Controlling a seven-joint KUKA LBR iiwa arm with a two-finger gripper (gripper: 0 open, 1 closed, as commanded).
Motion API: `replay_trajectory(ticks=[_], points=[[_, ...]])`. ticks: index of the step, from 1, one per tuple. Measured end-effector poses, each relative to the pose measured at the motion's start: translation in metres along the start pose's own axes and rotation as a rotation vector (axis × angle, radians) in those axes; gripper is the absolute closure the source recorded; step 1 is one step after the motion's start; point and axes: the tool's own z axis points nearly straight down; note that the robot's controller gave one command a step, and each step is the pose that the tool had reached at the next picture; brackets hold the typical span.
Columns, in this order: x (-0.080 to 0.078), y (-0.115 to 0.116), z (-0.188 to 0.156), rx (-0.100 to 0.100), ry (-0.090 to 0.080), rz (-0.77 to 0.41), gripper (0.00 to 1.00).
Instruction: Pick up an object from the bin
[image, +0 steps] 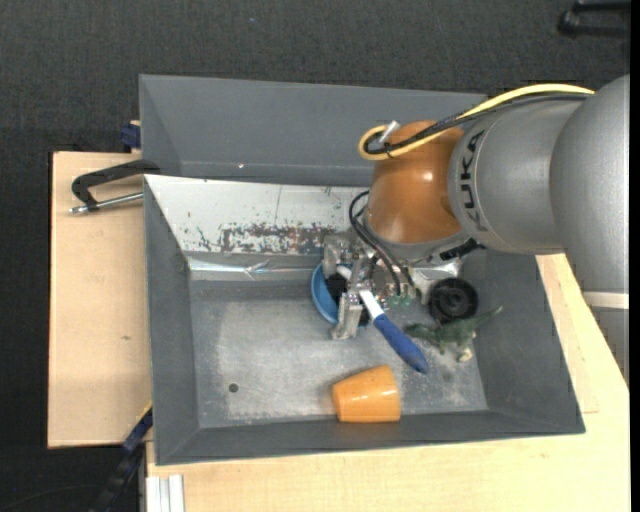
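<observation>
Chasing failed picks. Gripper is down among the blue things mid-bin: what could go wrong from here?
1. The gripper sits tight between the blue round dish and the blue-and-white stick; it may grab both or nudge one away.
2. The stick lies slanted, its white end at the gripper; gripped there, it could swing or slip.
3. The black round part, close beside the gripper, might get knocked.

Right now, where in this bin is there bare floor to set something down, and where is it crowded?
Bare: the left half of the bin floor, between the left wall, the orange cup and the gripper. Crowded: the right, where a blue disc, blue pen, black wheel and green sprig huddle.
</observation>
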Motion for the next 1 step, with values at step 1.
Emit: replay_trajectory(ticks=[1], points=[[0.0077, -0.0035, 0.0077, 0.007, 0.026, 0.002, 1.0]])
